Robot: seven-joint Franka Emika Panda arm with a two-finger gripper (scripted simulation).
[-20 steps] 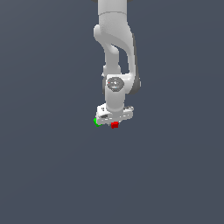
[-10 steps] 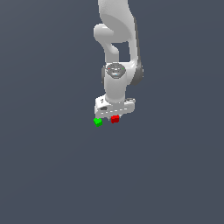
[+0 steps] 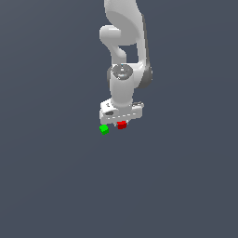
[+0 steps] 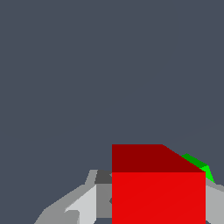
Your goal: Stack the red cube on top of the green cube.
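Note:
The red cube [image 3: 122, 124] sits between the fingers of my white gripper [image 3: 121, 123], just under the hand. In the wrist view the red cube [image 4: 158, 188] fills the space between the fingers [image 4: 83, 205], which are closed against it. The green cube [image 3: 104, 129] lies on the floor just to the exterior view's left of the red cube and slightly lower in the picture. In the wrist view only a sliver of the green cube [image 4: 200, 166] shows behind the red cube.
The grey floor [image 3: 56, 176] stretches around both cubes. The white arm [image 3: 123, 56] rises straight above the gripper.
The arm and gripper have risen, carrying the red cube up with them. The green cube has stayed where it was and now shows fully beside the gripper.

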